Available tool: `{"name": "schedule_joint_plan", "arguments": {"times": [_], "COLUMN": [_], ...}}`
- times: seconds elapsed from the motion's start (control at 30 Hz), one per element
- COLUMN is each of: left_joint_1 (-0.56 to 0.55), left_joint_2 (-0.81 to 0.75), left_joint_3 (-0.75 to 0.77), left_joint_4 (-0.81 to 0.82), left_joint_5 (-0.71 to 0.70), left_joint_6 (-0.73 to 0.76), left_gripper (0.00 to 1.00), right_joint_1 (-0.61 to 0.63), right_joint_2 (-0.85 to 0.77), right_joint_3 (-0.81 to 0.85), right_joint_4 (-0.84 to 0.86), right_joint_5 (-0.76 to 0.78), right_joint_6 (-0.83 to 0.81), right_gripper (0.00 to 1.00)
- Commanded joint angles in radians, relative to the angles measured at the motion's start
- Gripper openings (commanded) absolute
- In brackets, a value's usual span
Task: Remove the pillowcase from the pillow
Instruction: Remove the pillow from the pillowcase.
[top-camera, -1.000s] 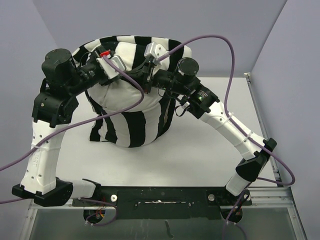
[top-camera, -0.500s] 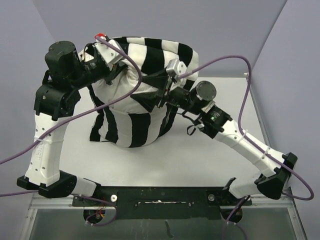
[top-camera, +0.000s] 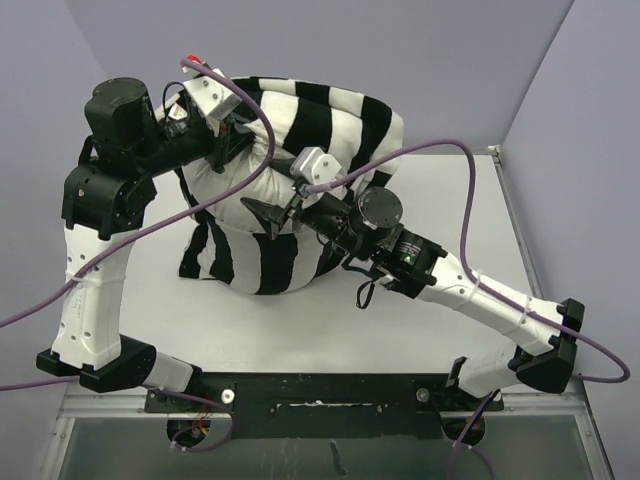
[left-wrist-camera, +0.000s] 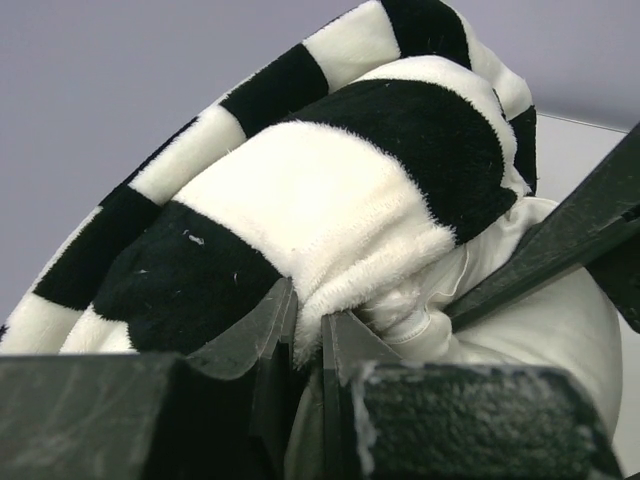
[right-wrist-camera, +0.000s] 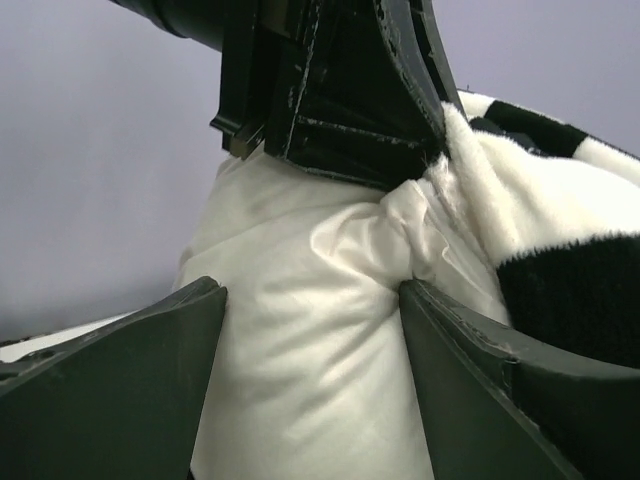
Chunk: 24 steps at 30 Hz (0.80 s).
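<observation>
**Risks**
- Your left gripper (left-wrist-camera: 308, 345) is clenched on the rolled hem of the pillowcase (top-camera: 330, 105), at the top of the bundle. In the left wrist view, puckered white pillow (right-wrist-camera: 280, 230) fabric bunches right beside the pinch. I cannot tell whether any of it is caught in the jaws. If it is, pulling lifts the pillow along with the cover and nothing separates.
- Your right gripper (right-wrist-camera: 310, 290) is released, with its jaws standing wide on either side of the exposed pillow bulge and gripping nothing. If it closes shallow, the smooth fabric is likely to slip out. If it closes off to the right, it takes the fleece hem instead and both arms end up holding the cover.
- The purple cable (top-camera: 262, 160) drapes across the bare pillow face. A wide pull could drag it over the bundle.
- The bundle stands on end on the table (top-camera: 400, 330), held up mostly by the arms, so a one-sided tug may topple it.

**Task's thing**
- The pillowcase is thick plush with broad black and white stripes, a stitched hem and a visible nap.
- It is peeled back only at the top left, where the plump white pillow shows.
- Below that it wraps the pillow down to the table, slack and folded at the base.
</observation>
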Motion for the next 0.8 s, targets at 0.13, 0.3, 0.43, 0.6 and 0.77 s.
{"name": "schedule_joint_plan", "arguments": {"times": [0.13, 0.3, 0.43, 0.6, 0.77], "left_joint_1": [-0.022, -0.023, -0.023, -0.023, -0.023], "left_joint_2": [-0.004, -0.010, -0.001, -0.031, -0.089], "left_joint_3": [0.028, 0.073, 0.147, 0.125, -0.014], "left_joint_4": [-0.115, -0.122, -0.118, -0.011, 0.119], "left_joint_5": [0.089, 0.086, 0.062, 0.001, -0.020], "left_joint_6": [-0.077, -0.041, -0.001, 0.036, 0.014], "left_gripper": [0.00, 0.00, 0.00, 0.00, 0.04], "right_joint_1": [-0.066, -0.076, -0.127, -0.170, -0.161], "right_joint_2": [0.191, 0.231, 0.195, 0.154, 0.159], "right_joint_3": [0.252, 0.196, 0.061, -0.077, -0.069], "right_joint_4": [-0.224, -0.244, -0.202, -0.162, -0.186], "right_joint_5": [-0.015, -0.045, -0.067, -0.127, -0.162], "right_joint_6": [-0.116, -0.074, 0.029, 0.085, 0.085], "right_gripper": [0.71, 0.38, 0.01, 0.00, 0.00]}}
